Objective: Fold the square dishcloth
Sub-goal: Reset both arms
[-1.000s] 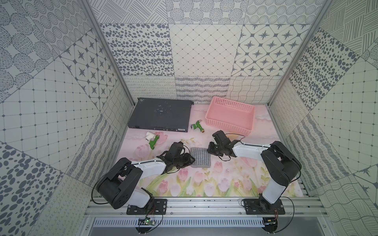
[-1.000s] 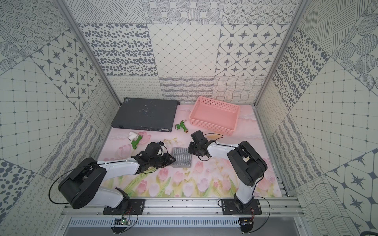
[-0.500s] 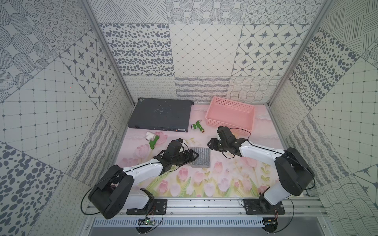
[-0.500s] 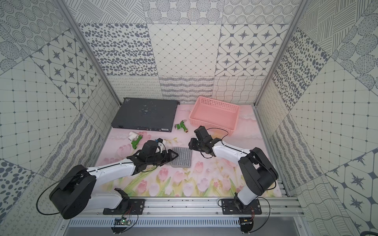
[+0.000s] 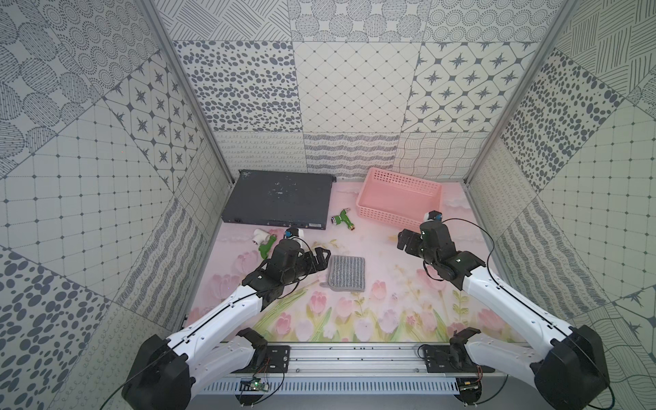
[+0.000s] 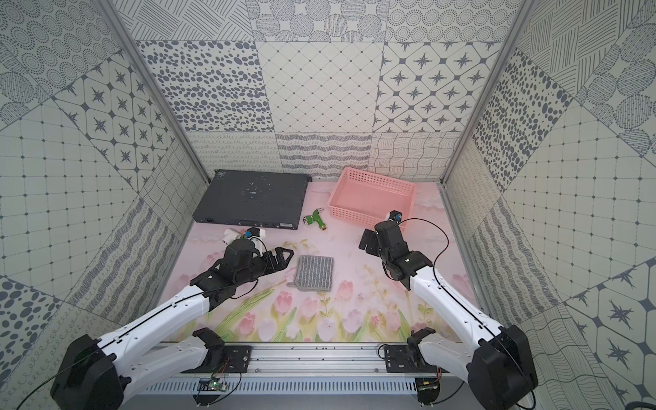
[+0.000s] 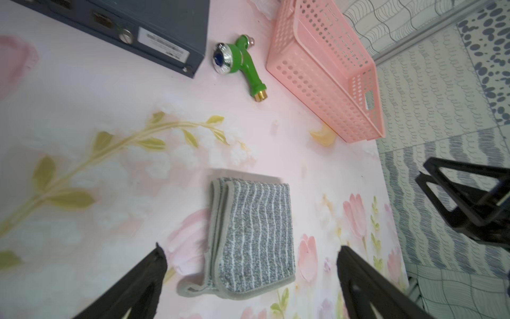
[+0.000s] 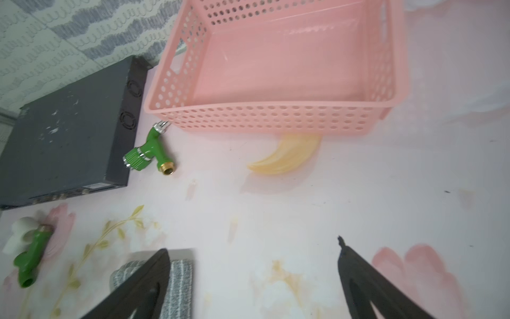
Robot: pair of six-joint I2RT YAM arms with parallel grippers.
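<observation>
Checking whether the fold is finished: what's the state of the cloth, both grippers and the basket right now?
square dishcloth: folded over, lying flat, not held.
left gripper: open, empty, right beside the dishcloth.
right gripper: open, empty, apart from the dishcloth.
pink basket: upright, empty.

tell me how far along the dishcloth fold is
Done: the square dishcloth lies folded in stacked layers on the mat. In hand: nothing; the left gripper and right gripper are open, clear of it. Left: probably little, perhaps tucking the hem loop poking from one corner.
</observation>
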